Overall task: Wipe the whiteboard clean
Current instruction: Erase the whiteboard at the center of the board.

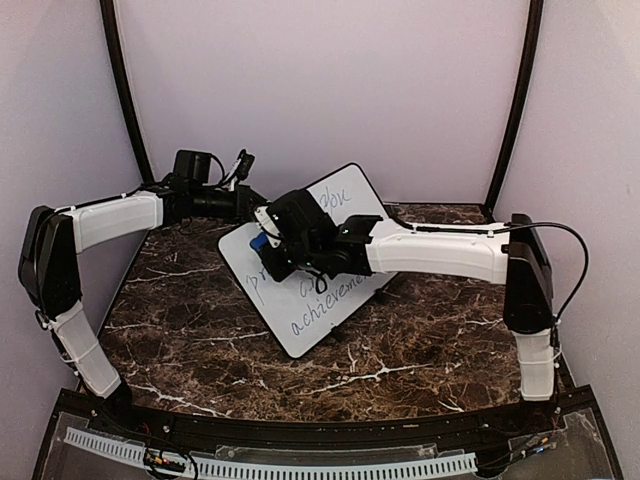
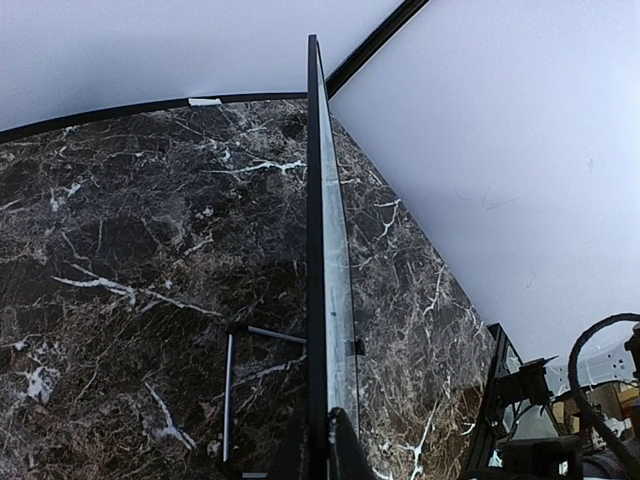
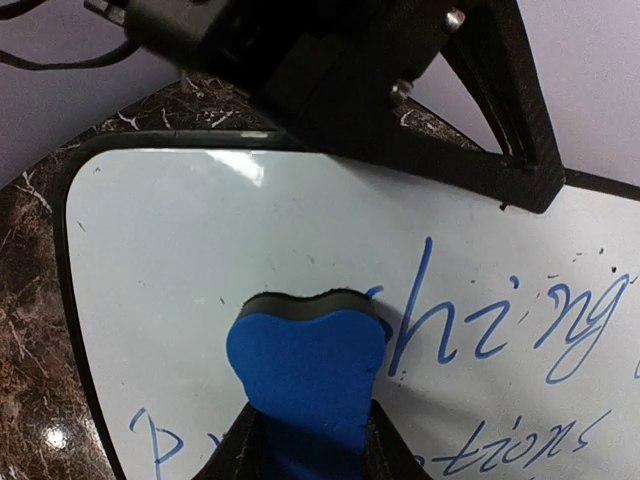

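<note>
Gripping a blue foam eraser block [image 3: 305, 370], the right fingers [image 3: 238, 452] hold it against the tilted white, black-framed whiteboard [image 1: 330, 300] at mid-desk [image 1: 180, 330]. Blue handwriting [image 3: 500, 320] runs along the board's long axis toward the desk's far right corner, while the left fingers [image 2: 345, 455] clamp its edge.

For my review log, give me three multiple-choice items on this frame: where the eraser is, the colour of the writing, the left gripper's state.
1. Where is the blue eraser? A lying on the table; B between the fingers of the right gripper, at the whiteboard; C under the whiteboard.
2. The writing is: A blue; B red; C green.
3. The left gripper is: A open; B out of view; C shut on the whiteboard's edge.
Answers: B, the right wrist view shows it clamped there; A, the strokes are blue; C, the edge runs between its fingers.
</note>
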Action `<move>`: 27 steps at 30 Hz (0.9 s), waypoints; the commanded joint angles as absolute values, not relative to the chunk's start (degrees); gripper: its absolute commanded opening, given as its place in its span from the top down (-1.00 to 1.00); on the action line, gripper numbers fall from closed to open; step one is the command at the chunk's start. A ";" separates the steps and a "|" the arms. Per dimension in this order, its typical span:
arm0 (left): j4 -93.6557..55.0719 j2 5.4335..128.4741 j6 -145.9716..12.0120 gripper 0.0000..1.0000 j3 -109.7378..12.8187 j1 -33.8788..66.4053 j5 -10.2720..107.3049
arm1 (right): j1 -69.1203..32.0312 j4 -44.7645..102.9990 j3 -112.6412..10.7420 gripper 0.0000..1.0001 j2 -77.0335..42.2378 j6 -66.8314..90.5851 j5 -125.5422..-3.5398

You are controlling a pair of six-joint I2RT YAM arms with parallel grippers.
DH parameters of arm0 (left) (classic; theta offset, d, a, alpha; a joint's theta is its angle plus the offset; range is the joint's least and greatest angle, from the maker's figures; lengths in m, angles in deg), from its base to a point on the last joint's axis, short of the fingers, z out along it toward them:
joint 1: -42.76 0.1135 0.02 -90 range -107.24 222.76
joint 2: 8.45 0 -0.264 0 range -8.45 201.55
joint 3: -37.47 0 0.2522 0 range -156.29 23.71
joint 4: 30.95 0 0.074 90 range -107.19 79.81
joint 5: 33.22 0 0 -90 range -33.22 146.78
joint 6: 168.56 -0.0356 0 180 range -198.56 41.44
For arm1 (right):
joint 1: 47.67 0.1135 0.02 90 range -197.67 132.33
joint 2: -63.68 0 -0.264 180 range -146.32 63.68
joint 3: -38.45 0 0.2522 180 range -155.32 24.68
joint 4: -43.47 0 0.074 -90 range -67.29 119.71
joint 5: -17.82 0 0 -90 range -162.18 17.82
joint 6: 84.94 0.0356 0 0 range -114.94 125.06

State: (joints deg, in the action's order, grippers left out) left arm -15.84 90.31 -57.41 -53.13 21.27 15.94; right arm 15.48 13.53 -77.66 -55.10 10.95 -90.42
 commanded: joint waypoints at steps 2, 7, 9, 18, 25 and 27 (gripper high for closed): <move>-15.44 87.11 -58.08 1.00 -52.32 20.35 14.70 | 13.68 12.96 -83.23 0.41 -59.00 9.77 -92.00; -15.30 87.24 -58.19 1.00 -52.36 20.35 14.71 | 13.58 12.80 -83.10 0.41 -58.46 9.63 -91.87; -15.34 87.32 -58.17 1.00 -52.40 20.35 14.68 | 13.59 12.52 -82.76 0.41 -58.27 9.80 -91.74; -15.25 87.01 -58.17 1.00 -52.40 20.35 14.83 | 13.57 14.13 -71.55 0.41 -52.50 12.16 -90.48; -15.34 86.91 -58.08 1.00 -52.40 20.35 14.74 | 13.58 15.47 -66.24 0.41 -49.87 13.23 -90.29; -15.39 86.87 -58.08 1.00 -52.33 20.35 14.75 | 13.59 15.47 -66.97 0.41 -50.01 13.19 -90.35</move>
